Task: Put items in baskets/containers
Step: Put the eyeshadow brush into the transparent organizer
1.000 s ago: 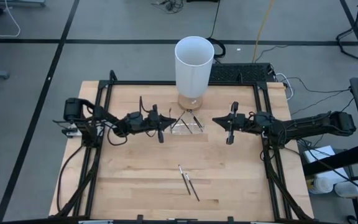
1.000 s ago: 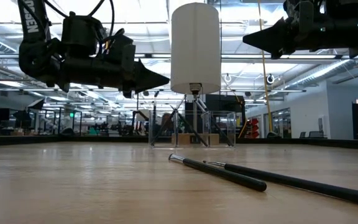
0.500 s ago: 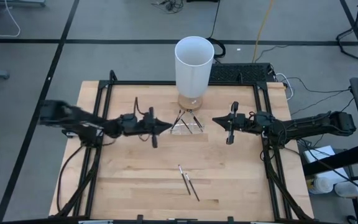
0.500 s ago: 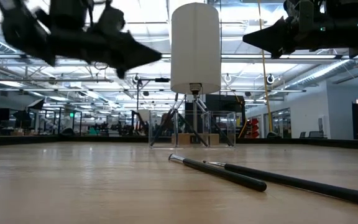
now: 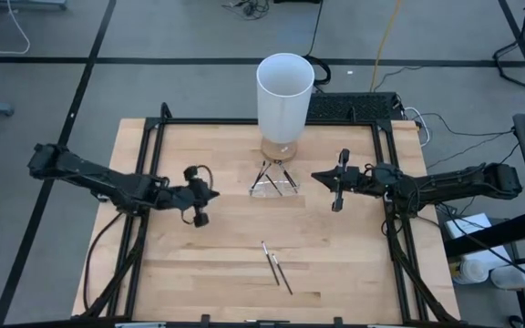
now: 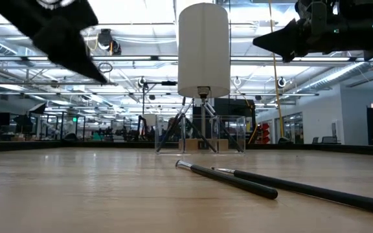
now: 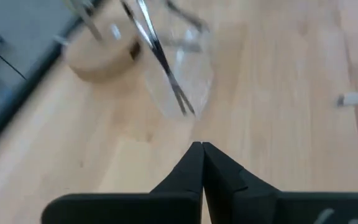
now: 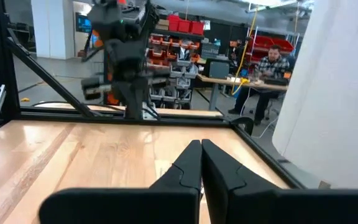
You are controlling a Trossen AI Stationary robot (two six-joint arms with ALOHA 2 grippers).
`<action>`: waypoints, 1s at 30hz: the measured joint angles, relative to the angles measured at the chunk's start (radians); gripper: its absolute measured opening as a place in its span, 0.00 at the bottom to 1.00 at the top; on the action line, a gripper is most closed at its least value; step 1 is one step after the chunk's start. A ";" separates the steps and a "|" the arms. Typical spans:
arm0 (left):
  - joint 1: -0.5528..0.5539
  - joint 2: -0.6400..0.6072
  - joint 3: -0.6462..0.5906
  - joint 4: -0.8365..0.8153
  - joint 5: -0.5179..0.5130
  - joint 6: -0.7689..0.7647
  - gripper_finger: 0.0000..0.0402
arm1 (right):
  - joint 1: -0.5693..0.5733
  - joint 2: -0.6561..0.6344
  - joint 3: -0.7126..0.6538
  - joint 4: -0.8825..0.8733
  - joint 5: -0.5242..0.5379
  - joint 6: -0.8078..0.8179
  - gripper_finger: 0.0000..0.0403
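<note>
On the wooden worktop [image 5: 199, 273], two loose sticks [image 5: 277, 266] lay lengthwise toward the near edge, nearer the left tool [image 5: 198, 220], pinched empty, than the right tool [image 5: 337, 202], likewise closed.

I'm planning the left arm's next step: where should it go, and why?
Probably toward the two sticks lying on the table, opening its fingers on the way. The left gripper is shut and empty, away from the clear container, which already holds several sticks. The right gripper hangs shut beside the container.
</note>
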 joint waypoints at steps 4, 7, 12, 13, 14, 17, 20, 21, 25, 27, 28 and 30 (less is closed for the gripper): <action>0.028 0.088 -0.103 0.032 0.036 -0.046 0.02 | 0.000 0.000 0.000 -0.036 0.049 0.066 0.00; 0.050 0.178 -0.212 0.173 0.071 -0.057 0.01 | 0.002 0.000 0.000 -0.075 0.050 0.103 0.00; 0.107 0.254 -0.258 0.402 0.108 -0.031 0.02 | 0.027 0.001 0.000 -0.168 0.049 0.187 0.00; 0.117 0.261 -0.254 0.432 0.121 -0.022 0.01 | 0.030 0.001 0.000 -0.178 0.050 0.196 0.00; 0.125 0.264 -0.248 0.454 0.130 -0.007 0.01 | 0.032 0.001 0.000 -0.182 0.050 0.204 0.00; 0.144 0.263 -0.241 0.524 0.115 0.019 0.02 | 0.032 0.010 0.000 -0.163 0.075 0.264 0.00; 0.158 0.263 -0.241 0.546 0.072 0.042 0.06 | 0.061 0.030 0.040 -0.146 0.133 0.362 0.00; 0.160 0.263 -0.241 0.534 0.065 0.051 0.07 | 0.087 0.041 0.074 -0.172 0.140 0.368 0.00; 0.171 0.263 -0.255 0.530 0.045 0.059 0.09 | 0.228 0.146 0.287 -0.437 0.265 0.375 0.00; 0.180 0.263 -0.264 0.545 0.042 0.059 0.08 | 0.290 0.232 0.427 -0.594 0.333 0.414 0.00; 0.183 0.263 -0.270 0.559 0.042 0.058 0.08 | 0.316 0.280 0.497 -0.666 0.344 0.440 0.00; 0.189 0.263 -0.282 0.593 0.044 0.049 0.06 | 0.369 0.390 0.647 -0.836 0.355 0.509 0.00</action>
